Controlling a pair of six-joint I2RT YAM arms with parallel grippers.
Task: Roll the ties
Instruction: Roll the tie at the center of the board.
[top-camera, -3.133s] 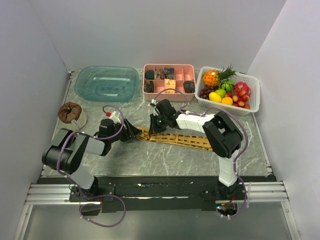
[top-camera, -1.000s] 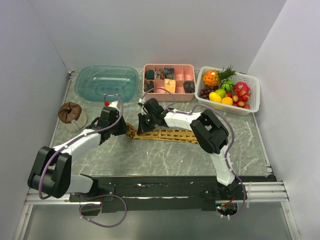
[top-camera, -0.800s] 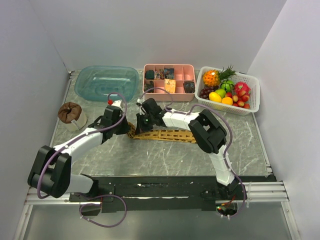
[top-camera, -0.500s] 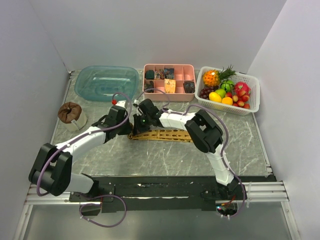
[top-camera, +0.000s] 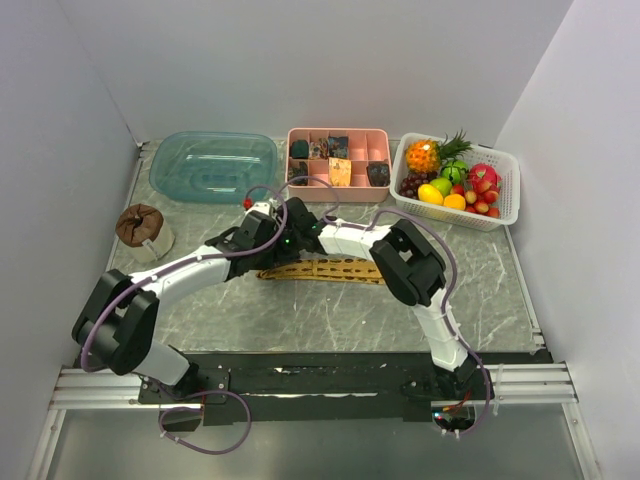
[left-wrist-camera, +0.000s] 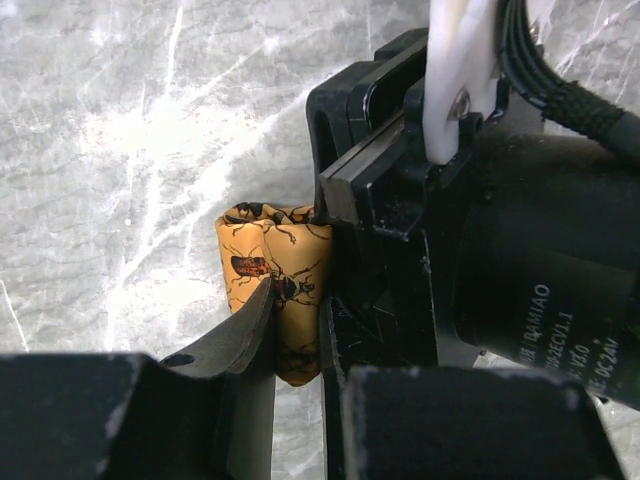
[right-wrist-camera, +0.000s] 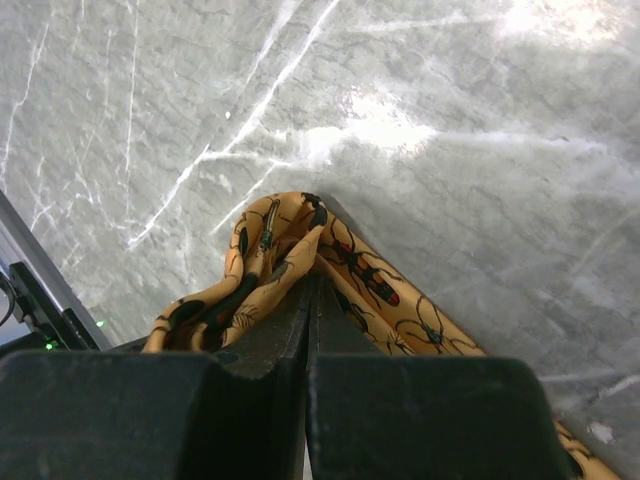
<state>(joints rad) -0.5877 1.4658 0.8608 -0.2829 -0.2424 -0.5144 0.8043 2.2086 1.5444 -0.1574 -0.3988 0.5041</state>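
The golden-yellow patterned tie (top-camera: 335, 270) lies across the middle of the table, and its left end is lifted and gathered into a small roll (left-wrist-camera: 272, 262). My left gripper (top-camera: 267, 237) is shut on that roll, with one finger (left-wrist-camera: 243, 330) on each side of the cloth, as the left wrist view (left-wrist-camera: 296, 312) shows. My right gripper (top-camera: 291, 238) sits right against it. In the right wrist view (right-wrist-camera: 311, 287) its jaws are pressed together, with the tie's folds (right-wrist-camera: 262, 245) wrapped round the tips. The right gripper's black body (left-wrist-camera: 480, 230) fills the right side of the left wrist view.
A blue-green tub (top-camera: 213, 165) stands at the back left. A pink divided box (top-camera: 338, 176) with small bundles stands at the back centre. A white basket of fruit (top-camera: 505, 200) is at the back right. A brown object on a white stand (top-camera: 139, 225) is at the left edge.
My left gripper has closed, up against my right gripper, and now holds the tie's gathered end. The tie's left end is about where it was.
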